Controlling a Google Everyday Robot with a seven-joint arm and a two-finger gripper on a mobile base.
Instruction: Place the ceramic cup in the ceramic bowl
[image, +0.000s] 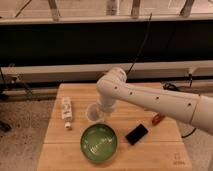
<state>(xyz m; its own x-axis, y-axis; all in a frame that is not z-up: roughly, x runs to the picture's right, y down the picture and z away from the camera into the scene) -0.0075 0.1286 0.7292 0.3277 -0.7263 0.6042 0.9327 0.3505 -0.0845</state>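
The ceramic cup (93, 113) is small and whitish-grey. It is held at the end of my white arm, just above the back rim of the green ceramic bowl (99, 143). My gripper (101, 114) is shut on the cup's right side and is mostly hidden behind the wrist. The bowl stands on the wooden table (55, 145) near its front middle, and nothing shows inside it.
A white tube-like bottle (66, 111) lies left of the cup. A flat black rectangular object (136, 134) lies right of the bowl, and a small red-orange item (158, 119) lies beyond it. A dark wall with cables runs behind the table.
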